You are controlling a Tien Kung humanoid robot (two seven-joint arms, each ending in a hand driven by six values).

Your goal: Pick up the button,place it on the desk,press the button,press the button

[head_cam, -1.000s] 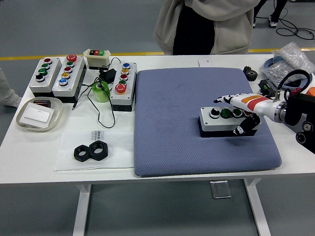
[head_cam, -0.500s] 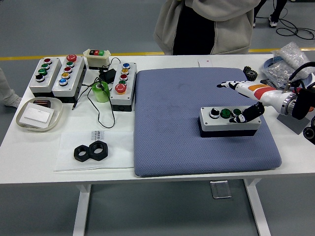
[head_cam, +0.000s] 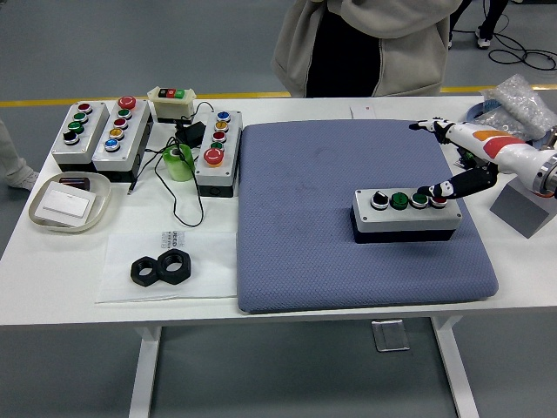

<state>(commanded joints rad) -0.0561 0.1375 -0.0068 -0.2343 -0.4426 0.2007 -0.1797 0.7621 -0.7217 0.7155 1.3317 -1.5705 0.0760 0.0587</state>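
Button box (head_cam: 406, 215), grey rigid plastic on the blue pad (head_cam: 305, 218): probably light; grip its long sides. Right hand (head_cam: 461, 161) fingers apart.

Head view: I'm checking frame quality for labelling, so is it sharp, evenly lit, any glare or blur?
Head view: light is even and soft, shadows faint under the button box on the blue pad; the box's buttons read clearly; slight motion softness on the right robot hand; mild glare on the plastic bags at the far right; no obvious distortion.

The right robot hand (head_cam: 459, 152) has let go of the button box (head_cam: 406, 214) and lifted, fingers spread.
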